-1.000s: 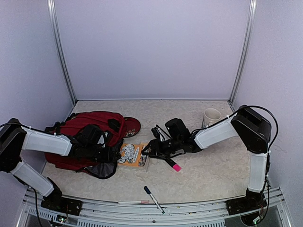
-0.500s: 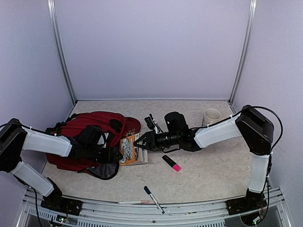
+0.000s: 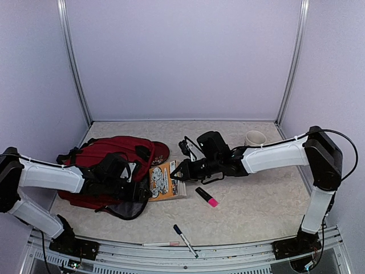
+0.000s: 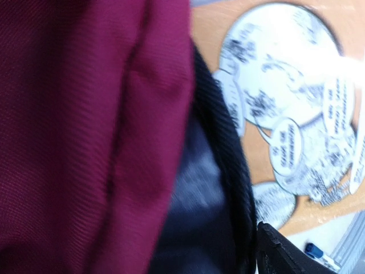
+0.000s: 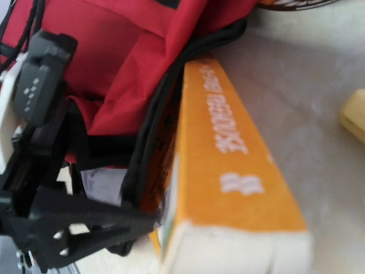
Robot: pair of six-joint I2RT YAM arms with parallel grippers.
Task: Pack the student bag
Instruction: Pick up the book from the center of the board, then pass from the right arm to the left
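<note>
The student bag [image 3: 105, 162], dark red with black zippers, lies at the left with its mouth facing right. My left gripper [image 3: 140, 191] is open at the black zipper rim [image 4: 228, 165] of the mouth and holds it open; grey lining [image 4: 194, 182] shows, and one finger [image 4: 285, 256] is in view. An orange comic book [image 3: 165, 181] lies tilted with its left edge at the mouth. My right gripper [image 3: 179, 173] is shut on the book's right edge. The book's orange spine [image 5: 219, 165] fills the right wrist view, next to the red bag [image 5: 131, 51].
A pink-capped highlighter [image 3: 207, 197] lies right of the book. A dark marker [image 3: 185, 240] and a thin pen [image 3: 159, 244] lie near the front edge. A round red patterned disc [image 3: 161, 152] sits behind the bag. A white mug [image 3: 255, 138] stands at the back right.
My right gripper has lifted the book's right edge off the table. My left gripper, still at the rim, has shifted slightly right.
</note>
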